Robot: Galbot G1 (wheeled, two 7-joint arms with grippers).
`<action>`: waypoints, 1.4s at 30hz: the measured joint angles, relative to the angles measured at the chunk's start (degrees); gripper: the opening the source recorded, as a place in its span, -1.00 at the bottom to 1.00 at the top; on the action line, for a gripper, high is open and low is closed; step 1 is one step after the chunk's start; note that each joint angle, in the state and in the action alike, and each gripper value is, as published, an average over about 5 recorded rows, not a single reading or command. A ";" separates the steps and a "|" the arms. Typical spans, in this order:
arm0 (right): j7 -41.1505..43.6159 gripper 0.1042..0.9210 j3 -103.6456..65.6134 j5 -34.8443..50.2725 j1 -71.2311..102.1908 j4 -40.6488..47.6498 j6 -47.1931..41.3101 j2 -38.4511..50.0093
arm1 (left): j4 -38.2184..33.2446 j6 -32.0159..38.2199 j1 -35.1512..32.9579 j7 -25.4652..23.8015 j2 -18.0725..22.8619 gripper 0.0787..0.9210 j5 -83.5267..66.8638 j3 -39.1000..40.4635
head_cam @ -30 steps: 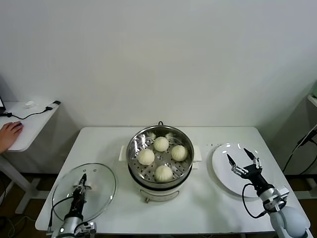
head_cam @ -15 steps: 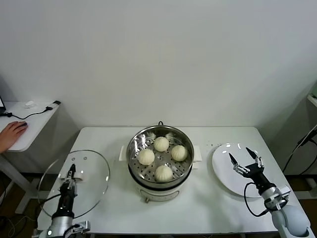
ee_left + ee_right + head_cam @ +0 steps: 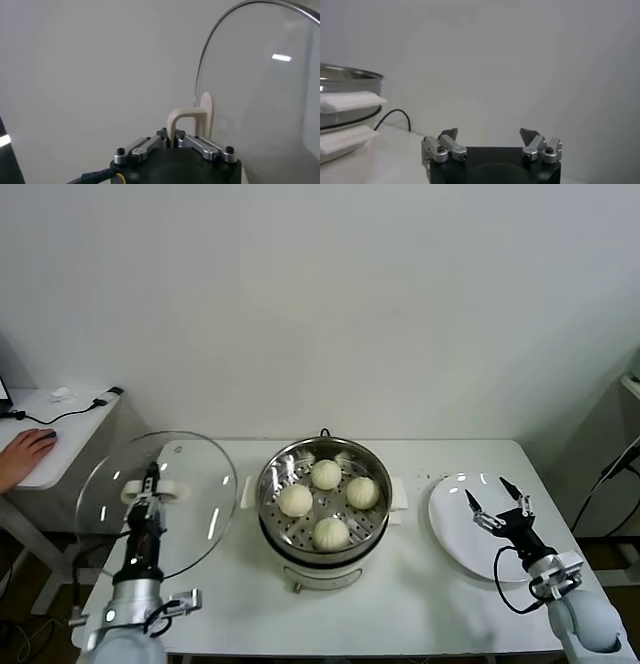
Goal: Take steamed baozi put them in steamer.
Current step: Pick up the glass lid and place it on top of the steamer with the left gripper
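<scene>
**Holding the lid aloft, buns seated in steamer**

Four steamed baozi [image 3: 325, 502] sit inside the steamer [image 3: 323, 501] at frame centre, on the white table [image 3: 420, 594]. At lower left, the left gripper [image 3: 152, 484] is clamped on the white handle [image 3: 191, 122] of the glass lid [image 3: 157, 504], which stands tilted above the table. At lower right, the right gripper [image 3: 503, 505] hangs over the white plate [image 3: 450, 529], fingers spread, grasping nothing.

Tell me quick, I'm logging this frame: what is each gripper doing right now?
Left gripper: shut on the glass lid, by its white handle, lid raised and tilted.
Right gripper: open, holding nothing, over the white plate.
</scene>
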State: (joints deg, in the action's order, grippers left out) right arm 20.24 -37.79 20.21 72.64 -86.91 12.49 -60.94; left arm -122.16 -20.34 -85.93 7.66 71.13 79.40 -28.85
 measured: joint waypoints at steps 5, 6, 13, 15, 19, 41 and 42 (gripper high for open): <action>-0.15 0.76 -0.05 -1.40 -0.58 1.02 0.48 -0.55 | -1.20 -6.86 7.29 -7.93 -2.88 -0.82 2.04 9.26; -0.16 0.76 -0.13 -1.58 -0.68 1.25 0.58 -0.63 | -1.28 -8.08 8.88 -9.78 -3.12 -0.82 2.63 11.10; -0.19 0.76 -0.83 -2.49 -1.01 2.77 1.19 -0.95 | 0.63 -14.81 19.26 -20.90 -1.46 -0.82 7.74 22.62; -0.19 0.76 -1.06 -2.65 -1.01 3.08 1.39 -1.05 | 1.86 -16.06 21.58 -23.13 0.14 -0.82 9.18 25.40; -0.18 0.76 -1.52 -2.86 -0.92 3.71 1.82 -1.17 | 4.54 -17.80 24.56 -26.48 4.30 -0.82 11.97 29.81; 0.44 0.76 -2.70 -2.86 -0.98 5.62 3.43 -0.97 | 17.35 -20.48 28.22 -29.48 19.16 -0.82 19.29 37.40; 0.49 0.76 -2.74 -2.86 -0.98 5.66 3.47 -0.96 | 17.73 -20.48 28.23 -29.44 19.37 -0.82 19.51 37.35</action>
State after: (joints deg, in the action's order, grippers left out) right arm 20.73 -40.53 17.35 71.66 -81.26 15.97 -61.91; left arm -104.43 -40.82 -57.70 -21.78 90.51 98.91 8.50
